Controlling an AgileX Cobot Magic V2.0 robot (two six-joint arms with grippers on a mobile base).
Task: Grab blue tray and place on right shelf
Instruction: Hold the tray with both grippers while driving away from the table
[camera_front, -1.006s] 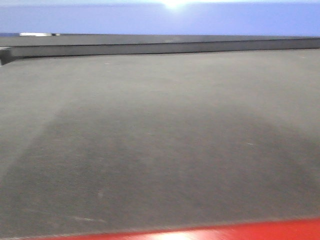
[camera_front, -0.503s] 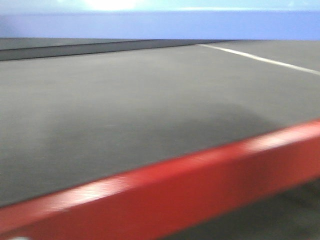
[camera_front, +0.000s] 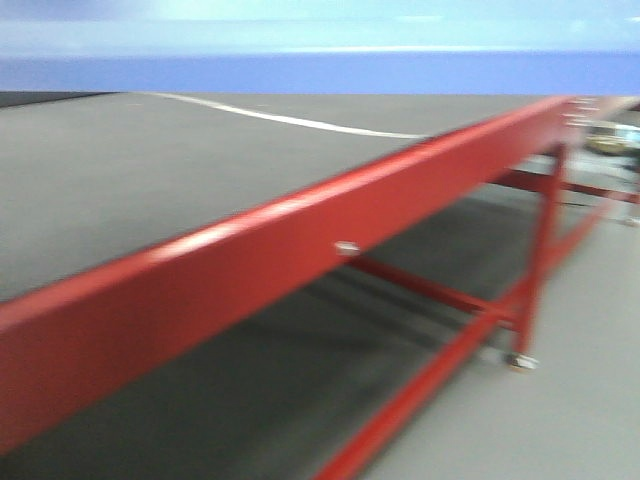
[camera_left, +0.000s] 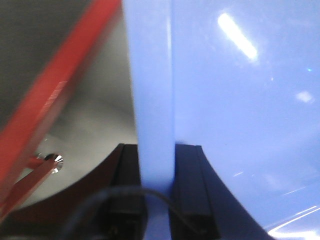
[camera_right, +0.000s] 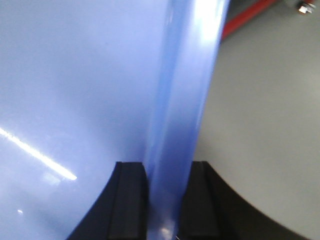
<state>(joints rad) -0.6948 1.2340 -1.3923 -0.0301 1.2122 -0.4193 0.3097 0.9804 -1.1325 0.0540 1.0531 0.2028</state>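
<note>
Glossy periwinkle plastic, the blue tray (camera_left: 240, 100) hangs between both arms, over the edge of the red-framed bench (camera_front: 120, 170) and the grey floor (camera_right: 260, 125). Probably light, fairly stiff, slippery; the flared rim is the handhold. Left jaws nearly closed, pinching one rim; right jaws likewise clamped on the opposite rim. Can't make out the right shelf.
</note>
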